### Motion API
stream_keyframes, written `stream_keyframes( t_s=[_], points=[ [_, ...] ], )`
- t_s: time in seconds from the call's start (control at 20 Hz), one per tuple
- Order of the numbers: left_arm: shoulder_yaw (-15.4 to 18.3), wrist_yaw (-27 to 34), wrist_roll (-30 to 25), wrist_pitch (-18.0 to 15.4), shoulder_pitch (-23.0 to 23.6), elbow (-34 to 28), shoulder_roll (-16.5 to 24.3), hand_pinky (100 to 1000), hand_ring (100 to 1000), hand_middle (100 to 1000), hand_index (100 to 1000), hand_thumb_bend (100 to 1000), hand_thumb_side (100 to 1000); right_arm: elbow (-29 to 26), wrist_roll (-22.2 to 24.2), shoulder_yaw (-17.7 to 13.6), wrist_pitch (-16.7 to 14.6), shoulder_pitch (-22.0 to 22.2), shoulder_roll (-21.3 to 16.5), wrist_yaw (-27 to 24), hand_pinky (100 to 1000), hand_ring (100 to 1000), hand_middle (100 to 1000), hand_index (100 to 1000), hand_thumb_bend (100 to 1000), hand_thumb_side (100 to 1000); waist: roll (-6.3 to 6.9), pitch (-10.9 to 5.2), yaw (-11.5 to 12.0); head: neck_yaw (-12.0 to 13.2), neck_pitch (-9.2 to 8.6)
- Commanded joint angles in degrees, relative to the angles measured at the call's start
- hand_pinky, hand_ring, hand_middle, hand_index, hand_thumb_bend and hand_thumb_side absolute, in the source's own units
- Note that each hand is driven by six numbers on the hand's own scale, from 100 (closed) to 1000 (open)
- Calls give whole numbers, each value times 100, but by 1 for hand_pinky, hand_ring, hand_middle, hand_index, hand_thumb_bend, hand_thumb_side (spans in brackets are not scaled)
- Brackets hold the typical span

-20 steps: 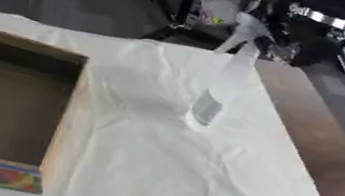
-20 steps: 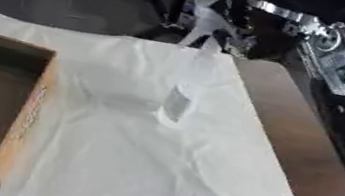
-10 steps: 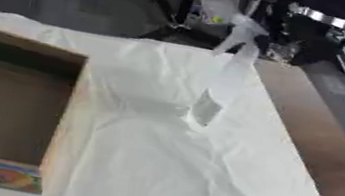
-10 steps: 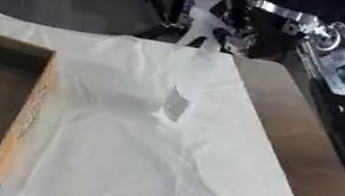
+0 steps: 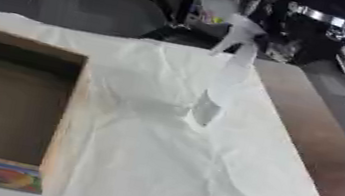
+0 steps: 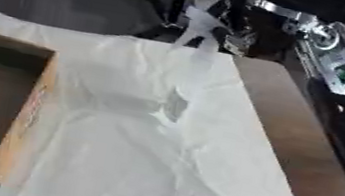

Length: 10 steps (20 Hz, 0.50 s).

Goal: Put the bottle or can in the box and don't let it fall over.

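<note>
In the left eye view the pale, see-through bottle-like thing (image 5: 211, 102) has turned a little in the last second but stays tilted on the crumpled white cloth-covered worktop (image 5: 198, 175), well apart from the open brown cardboard box (image 5: 62, 116) at the left. In the right eye view the black right arm with silver joints (image 6: 312, 28) shows beyond the far edge. Its right hand is lost in dark clutter, so I cannot tell whether it grasps anything.
</note>
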Motion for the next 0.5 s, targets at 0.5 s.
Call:
stream_keyframes(
  t_s=[0.5],
  points=[
    [-7,-51,-70,2,-38,-42,-3,870,832,774,794,170,871,-136,-124,-42,-97,-121,-134,82,639,613,663,772,100,319,-12,-91,13,-40,-38]
  ],
)
